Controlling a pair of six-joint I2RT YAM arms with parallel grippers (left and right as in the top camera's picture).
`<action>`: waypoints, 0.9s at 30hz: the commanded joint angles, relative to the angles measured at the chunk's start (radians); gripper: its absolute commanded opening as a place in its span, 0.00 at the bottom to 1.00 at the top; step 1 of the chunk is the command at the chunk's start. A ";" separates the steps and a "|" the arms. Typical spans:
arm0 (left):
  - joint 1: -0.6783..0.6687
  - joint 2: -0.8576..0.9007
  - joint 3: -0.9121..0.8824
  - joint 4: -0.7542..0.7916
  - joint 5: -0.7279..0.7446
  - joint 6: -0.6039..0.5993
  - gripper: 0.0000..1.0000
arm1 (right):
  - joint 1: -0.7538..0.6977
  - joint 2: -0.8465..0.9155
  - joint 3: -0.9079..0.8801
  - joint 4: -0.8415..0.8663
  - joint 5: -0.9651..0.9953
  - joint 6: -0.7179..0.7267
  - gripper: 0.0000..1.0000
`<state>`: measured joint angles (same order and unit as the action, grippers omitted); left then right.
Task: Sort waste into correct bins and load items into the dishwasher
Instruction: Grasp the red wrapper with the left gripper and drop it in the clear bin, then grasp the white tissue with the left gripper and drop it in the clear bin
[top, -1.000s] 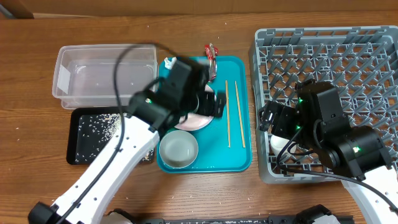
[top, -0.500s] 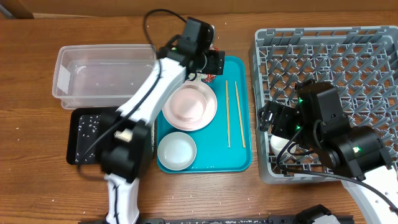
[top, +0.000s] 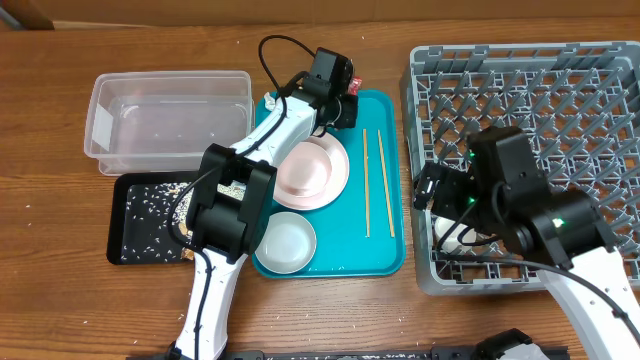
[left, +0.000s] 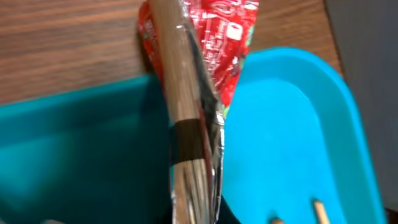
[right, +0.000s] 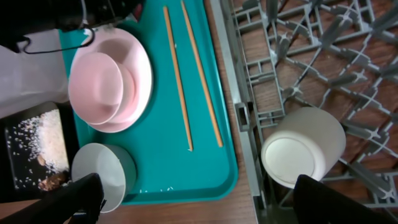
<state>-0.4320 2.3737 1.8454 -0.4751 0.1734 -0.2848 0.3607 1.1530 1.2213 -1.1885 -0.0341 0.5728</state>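
My left gripper (top: 344, 100) is stretched to the far rim of the teal tray (top: 345, 245) and is shut on the red shiny snack wrapper (top: 352, 87). In the left wrist view the wrapper (left: 217, 37) sticks out from the jaws of the left gripper (left: 196, 214) over the tray rim and the wood. On the tray lie the pink plate (top: 310, 170), the pale bowl (top: 285, 243) and two chopsticks (top: 378, 180). My right gripper (right: 208, 205) stands open over the left edge of the grey dish rack (top: 560, 90). A white cup (right: 303, 154) stands upside down in the rack.
The clear tub (top: 100, 125) stands at the far left. In front of it sits the black tray (top: 128, 240), which holds rice scraps (top: 160, 200). My left arm reaches across the tray's left side. The rack fills the right half of the table.
My left arm swung from over the plate to the tray's far rim, and its jaws closed on the red wrapper. The right arm has barely moved.
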 joint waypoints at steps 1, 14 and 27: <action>0.013 -0.067 0.078 -0.061 0.121 -0.071 0.04 | -0.003 0.010 0.014 0.001 0.006 0.004 1.00; 0.283 -0.425 0.120 -0.663 -0.228 -0.206 0.04 | -0.003 0.009 0.014 0.001 0.006 0.004 1.00; 0.325 -0.291 0.122 -0.757 -0.186 -0.202 1.00 | -0.003 0.009 0.014 -0.018 0.006 0.004 1.00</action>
<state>-0.0986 2.0785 1.9644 -1.2648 0.0021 -0.4732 0.3607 1.1660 1.2213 -1.2072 -0.0360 0.5728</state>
